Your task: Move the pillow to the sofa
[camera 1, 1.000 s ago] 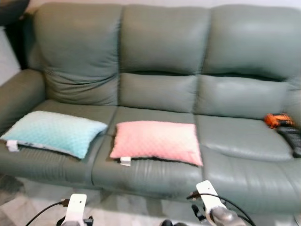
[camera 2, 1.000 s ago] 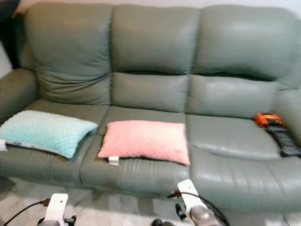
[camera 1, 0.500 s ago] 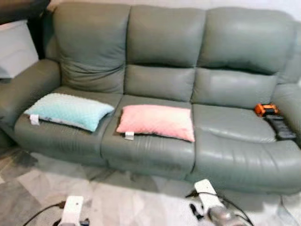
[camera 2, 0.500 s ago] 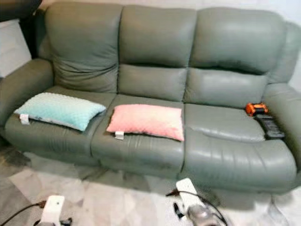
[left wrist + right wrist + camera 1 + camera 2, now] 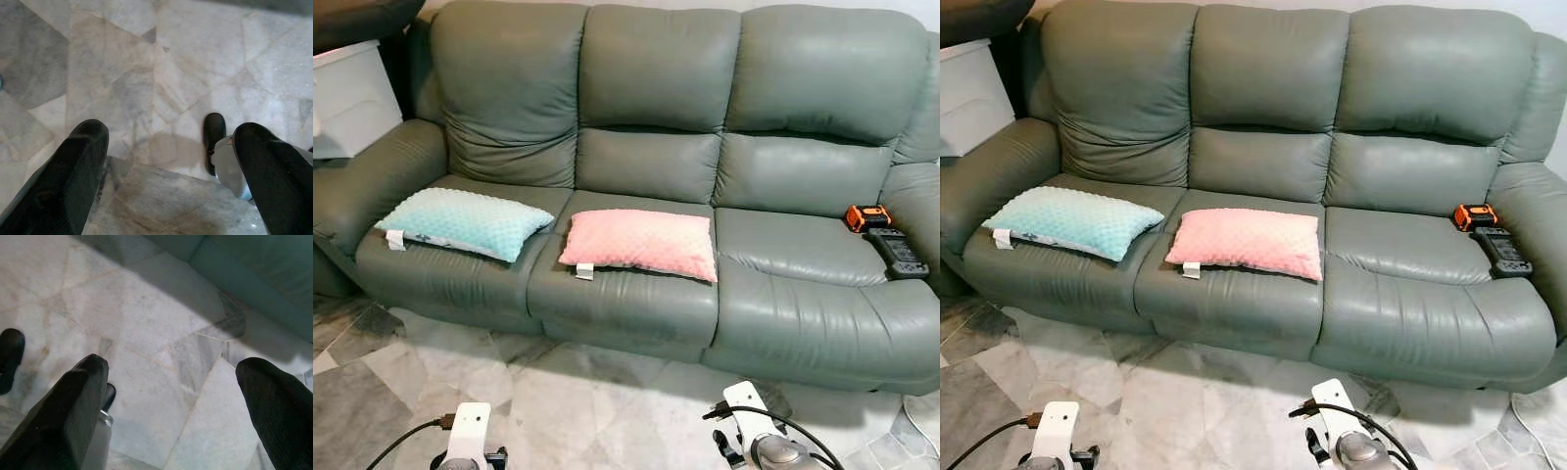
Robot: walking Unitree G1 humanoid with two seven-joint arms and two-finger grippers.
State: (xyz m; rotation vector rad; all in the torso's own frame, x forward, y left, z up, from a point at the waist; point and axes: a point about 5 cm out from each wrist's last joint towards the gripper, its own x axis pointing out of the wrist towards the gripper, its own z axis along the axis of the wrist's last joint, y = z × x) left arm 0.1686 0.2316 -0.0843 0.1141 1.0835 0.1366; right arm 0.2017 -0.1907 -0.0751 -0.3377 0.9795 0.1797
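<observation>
We've got the pink pillow (image 5: 639, 245) lying flat on the middle seat of the green sofa (image 5: 656, 127), right beside a teal pillow (image 5: 465, 222) on the seat towards the sofa's left end, so we judge the job done with nothing left to carry. Both arms hang low over the marble floor (image 5: 146, 73) in front of the sofa, left gripper (image 5: 166, 161) and right gripper (image 5: 171, 401) each spread wide and empty.

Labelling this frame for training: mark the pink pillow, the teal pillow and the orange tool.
pink pillow (image 5: 641, 243), left eye view, middle of its top face.
teal pillow (image 5: 465, 221), left eye view, middle of its top face.
orange tool (image 5: 867, 216), left eye view, its body.
</observation>
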